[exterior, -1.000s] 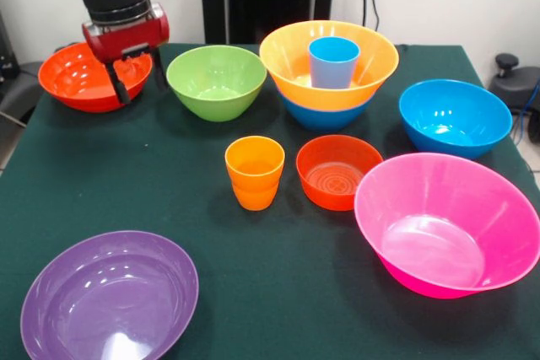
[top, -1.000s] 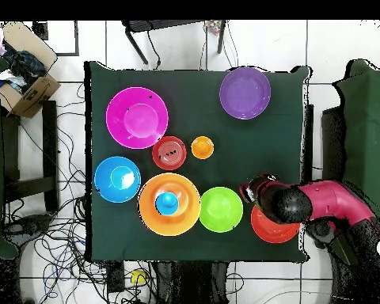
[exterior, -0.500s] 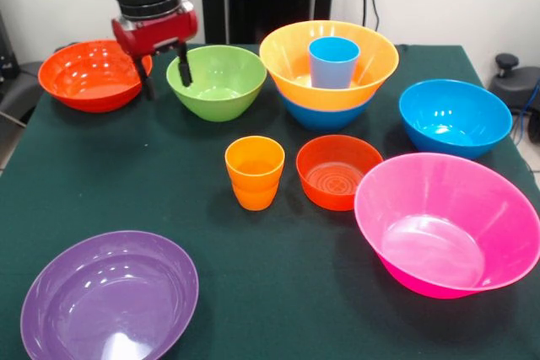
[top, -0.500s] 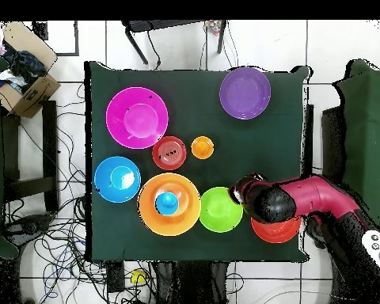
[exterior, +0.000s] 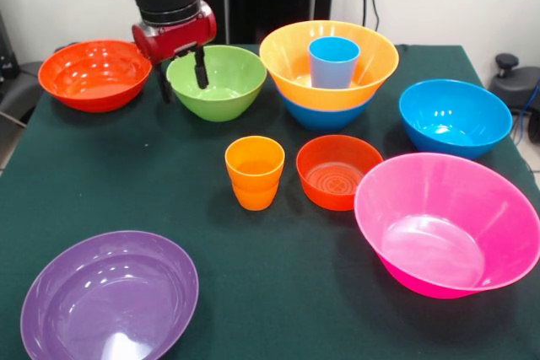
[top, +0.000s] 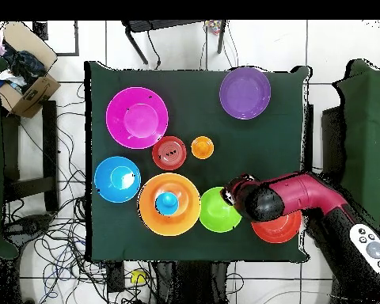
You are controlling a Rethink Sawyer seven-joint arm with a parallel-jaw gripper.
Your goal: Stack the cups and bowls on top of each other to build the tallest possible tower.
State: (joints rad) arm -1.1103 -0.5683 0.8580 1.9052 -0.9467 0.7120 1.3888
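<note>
Stacking barely begun: blue cup [exterior: 333, 61] in orange bowl [exterior: 329, 65] on a blue bowl [exterior: 325, 114]. Fingers [exterior: 202, 68], spread and empty, straddle green bowl's [exterior: 217, 82] rim; others sit loose on tabletop [exterior: 278, 267].

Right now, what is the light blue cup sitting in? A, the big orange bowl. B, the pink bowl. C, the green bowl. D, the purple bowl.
A: the light blue cup stands upright inside the big orange bowl, which itself rests in a blue bowl.
</note>
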